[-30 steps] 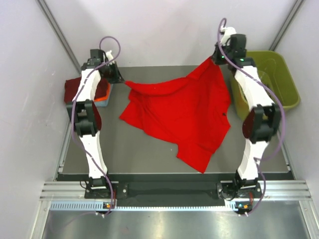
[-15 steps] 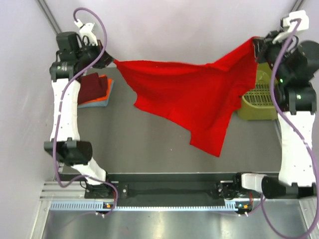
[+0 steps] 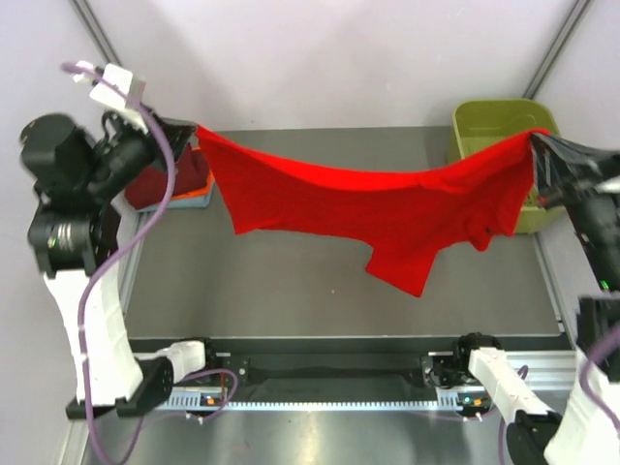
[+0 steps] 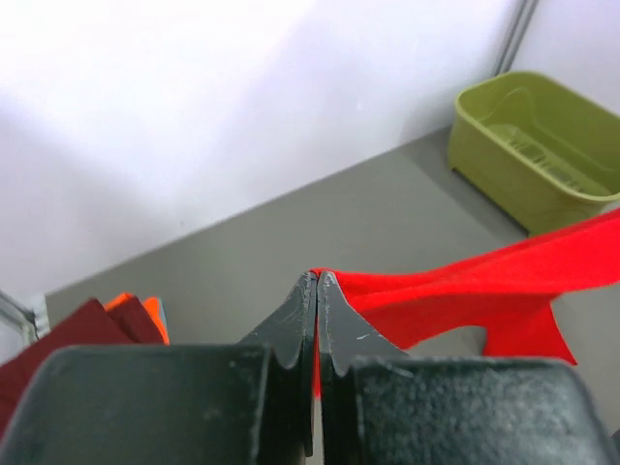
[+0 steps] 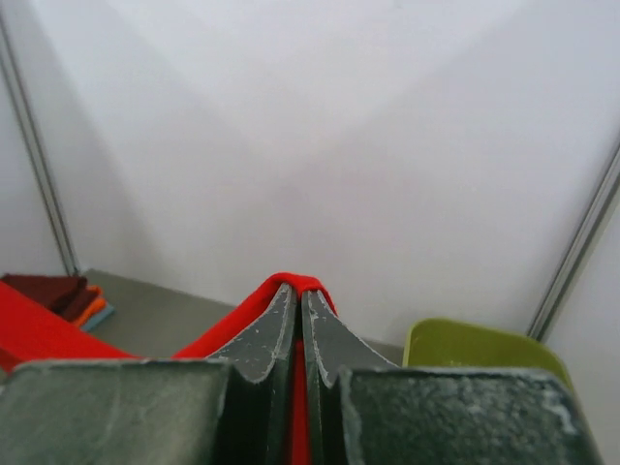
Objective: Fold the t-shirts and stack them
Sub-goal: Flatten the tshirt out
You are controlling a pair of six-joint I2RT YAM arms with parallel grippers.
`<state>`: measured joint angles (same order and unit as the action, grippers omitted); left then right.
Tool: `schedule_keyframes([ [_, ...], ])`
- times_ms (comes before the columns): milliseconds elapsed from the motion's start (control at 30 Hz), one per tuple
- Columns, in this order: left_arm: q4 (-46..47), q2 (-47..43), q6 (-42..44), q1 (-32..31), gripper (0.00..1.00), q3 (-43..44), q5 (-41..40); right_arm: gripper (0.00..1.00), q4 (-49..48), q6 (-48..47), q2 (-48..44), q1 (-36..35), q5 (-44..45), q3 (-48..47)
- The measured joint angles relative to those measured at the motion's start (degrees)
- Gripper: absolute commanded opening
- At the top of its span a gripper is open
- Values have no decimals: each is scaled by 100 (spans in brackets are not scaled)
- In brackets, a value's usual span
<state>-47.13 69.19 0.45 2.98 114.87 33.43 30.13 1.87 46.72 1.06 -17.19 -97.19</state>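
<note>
Top external view: the red t-shirt (image 3: 387,208) hangs stretched above the tabletop (image 3: 291,300), jaws of the left gripper (image 3: 191,136) and right gripper (image 3: 536,145) clamped on its ends; lowering both evenly should lay it flat.

The red shirt (image 3: 387,208), pinched at its ends by the left hand (image 3: 192,134) and the right hand (image 3: 538,143), is stretched like a curtain over the middle of the bench (image 3: 291,300), from left edge to right. The folded stack (image 3: 189,179) fills the far left corner and the green basket (image 3: 496,105) the far right corner. The strip along the near edge lies open, as does the far edge between stack and basket.
</note>
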Motion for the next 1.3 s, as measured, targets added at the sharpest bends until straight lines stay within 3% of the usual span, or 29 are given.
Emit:
schedule_keyframes([
  [267,177,-1261,-98,-4,0,-455,-114,0,553,28,-302,0,-63,-1843],
  [467,389,-1412,-175,-4,0,-387,-444,0,566,-4,-267,2,-37,-2614],
  [633,435,-1141,-83,-4,0,-708,-538,0,103,-114,-310,-2,-48,-1401],
  [767,555,-887,107,-4,0,-1692,-540,0,-46,-175,-131,-2,-173,170],
  [933,688,-289,372,-4,0,-2931,-577,0,-317,-155,586,-2,-520,1471],
  [1133,1058,678,632,-4,0,-3858,-577,0,-841,116,2549,-15,-1019,1753],
  [1300,1674,1891,824,-7,0,-3801,-577,0,-1220,382,4680,-31,-1270,1228],
])
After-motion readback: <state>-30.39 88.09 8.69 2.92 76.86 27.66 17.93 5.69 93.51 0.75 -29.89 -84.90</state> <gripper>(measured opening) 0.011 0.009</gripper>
